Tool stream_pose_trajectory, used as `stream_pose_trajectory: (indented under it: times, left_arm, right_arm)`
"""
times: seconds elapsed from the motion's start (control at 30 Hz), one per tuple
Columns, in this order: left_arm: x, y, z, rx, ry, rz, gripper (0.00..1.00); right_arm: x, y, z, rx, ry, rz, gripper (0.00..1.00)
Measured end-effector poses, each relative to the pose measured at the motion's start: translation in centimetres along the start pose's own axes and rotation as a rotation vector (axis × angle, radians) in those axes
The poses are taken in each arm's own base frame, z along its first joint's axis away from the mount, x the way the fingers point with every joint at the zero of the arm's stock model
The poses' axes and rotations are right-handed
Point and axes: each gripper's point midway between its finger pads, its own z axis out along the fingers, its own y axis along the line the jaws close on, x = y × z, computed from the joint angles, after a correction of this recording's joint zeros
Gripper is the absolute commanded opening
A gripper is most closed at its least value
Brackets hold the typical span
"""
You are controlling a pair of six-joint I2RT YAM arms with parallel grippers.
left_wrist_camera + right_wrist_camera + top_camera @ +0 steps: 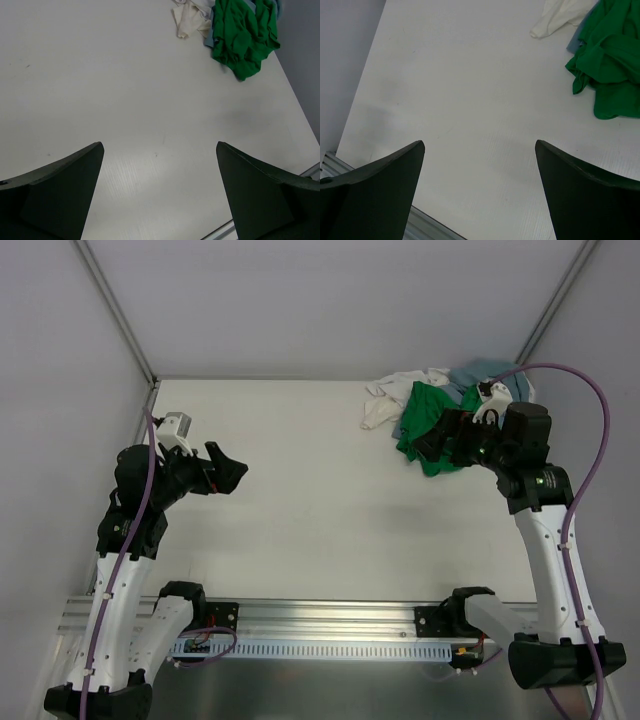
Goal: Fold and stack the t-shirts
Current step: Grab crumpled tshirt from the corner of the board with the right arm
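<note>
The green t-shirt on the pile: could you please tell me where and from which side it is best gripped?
Grip the green t-shirt at its near bunched edge, which lies loose on the table, probably from above on the near side: the white t-shirt and grey-blue t-shirt crowd its far side.

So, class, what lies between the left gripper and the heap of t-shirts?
Nothing: only bare table separates the left gripper from the t-shirts, seen in the top and left wrist views.
</note>
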Motion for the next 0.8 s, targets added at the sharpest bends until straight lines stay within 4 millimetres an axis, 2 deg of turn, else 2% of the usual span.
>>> stream_pose_trajectory:
  times: [0.2, 0.4, 0.47, 0.53, 0.63, 0.73, 0.8]
  left_arm:
    - [-0.1, -0.1, 0.1, 0.001, -0.003, -0.015, 0.99]
    - [-1.3, -0.5, 0.3, 0.018, -0.049, -0.028, 0.99]
    - [-1.7, -0.7, 0.1, 0.020, -0.056, -0.020, 0.99]
    - [-2.4, -0.9, -0.2, 0.023, -0.065, 0.010, 0.99]
    - [-4.3, -1.7, -1.1, 0.034, -0.108, 0.087, 0.99]
    - [-7.4, -3.0, -2.8, 0.041, -0.187, 0.194, 0.99]
    - [-9.4, -3.8, -4.0, 0.033, -0.240, 0.245, 0.99]
  right_arm:
    - [-0.4, -0.8, -0.2, 0.055, -0.024, 0.005, 0.99]
    - [-1.2, -2.1, -0.6, 0.153, -0.073, 0.075, 1.00]
    - [-1.9, -1.9, -0.9, 0.158, -0.099, 0.118, 0.99]
    - [-3.0, -0.7, -1.4, 0.121, -0.121, 0.167, 0.99]
    - [-6.2, 2.1, -2.5, 0.003, -0.150, 0.185, 0.99]
    - [-10.0, 5.3, -4.0, -0.117, -0.204, 0.126, 0.99]
    - [-11.2, 6.4, -5.0, -0.153, -0.245, 0.106, 0.99]
